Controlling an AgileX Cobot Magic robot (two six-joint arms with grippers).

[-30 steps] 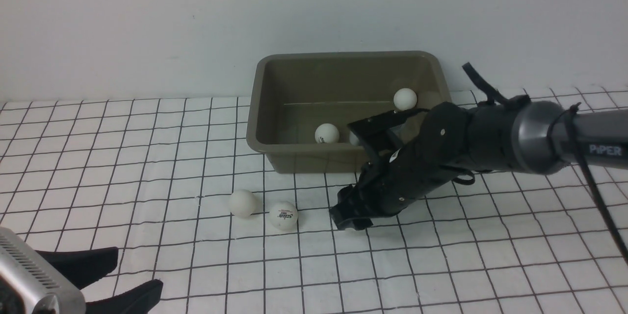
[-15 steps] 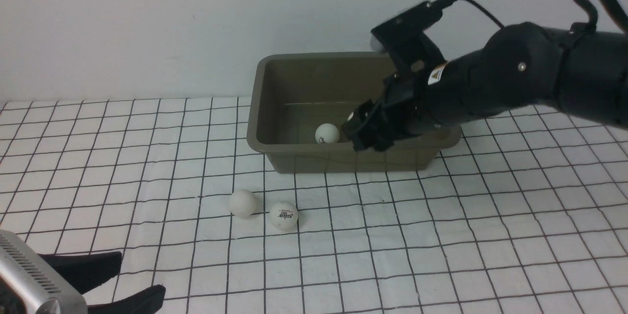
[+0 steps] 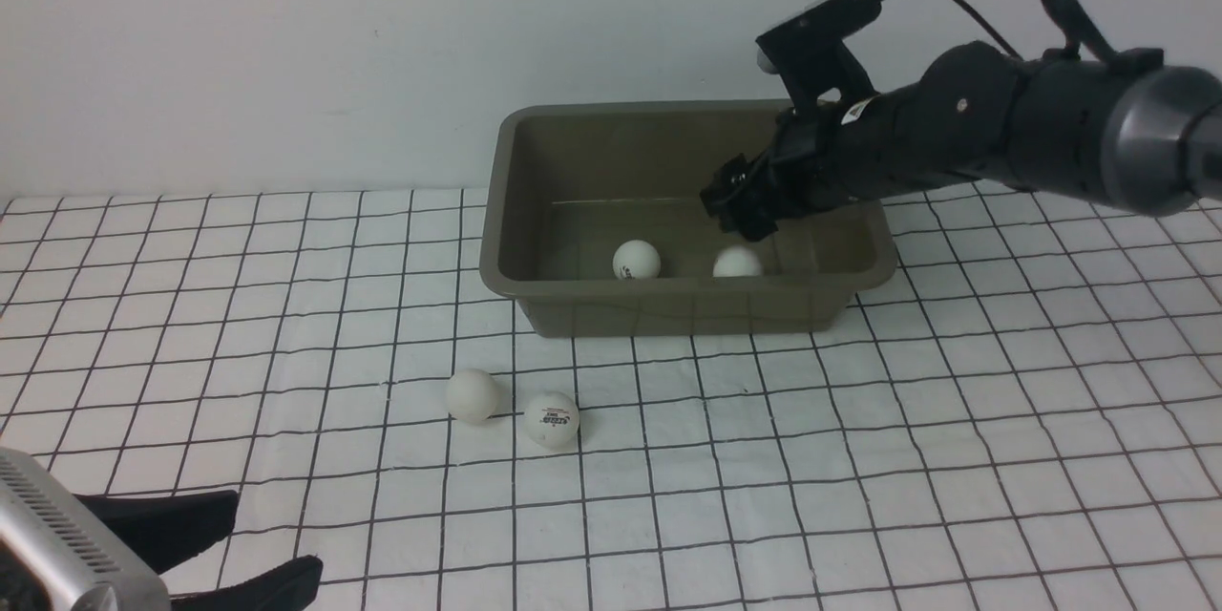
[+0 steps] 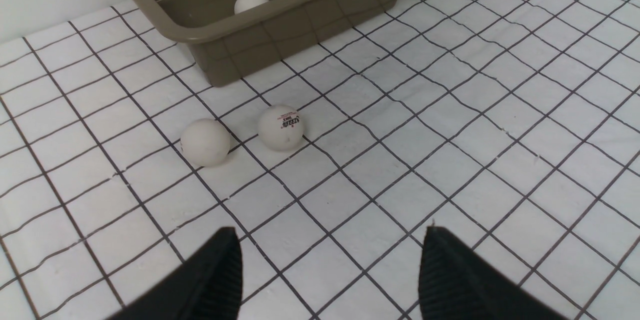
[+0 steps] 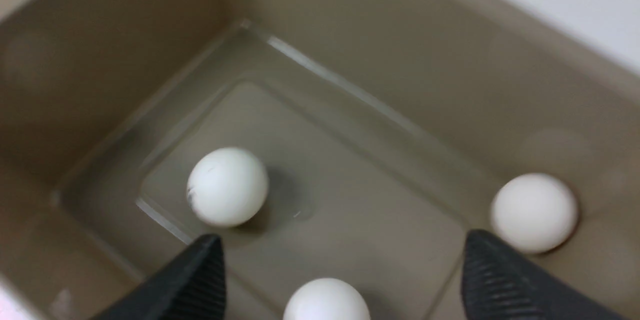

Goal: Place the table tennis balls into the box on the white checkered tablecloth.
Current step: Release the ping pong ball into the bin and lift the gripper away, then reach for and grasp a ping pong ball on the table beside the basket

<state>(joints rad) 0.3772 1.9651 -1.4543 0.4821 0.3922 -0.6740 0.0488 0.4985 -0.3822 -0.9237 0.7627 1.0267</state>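
Olive box (image 3: 687, 310) wall stands between two loose balls (image 3: 474, 395) and right end effector (image 3: 737, 210), spread apart.

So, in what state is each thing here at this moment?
Box, upright, open on top.
Three balls in the box, loose on its floor.
Two balls on the tablecloth, close together in front of the box, not held.
Left gripper, open, holds nothing.
Right gripper, open, holds nothing, above the box.
Tablecloth, spread out, slightly wrinkled.

Plain off-white wall (image 3: 286, 38) across the back, a few faint marks, soft even lighting
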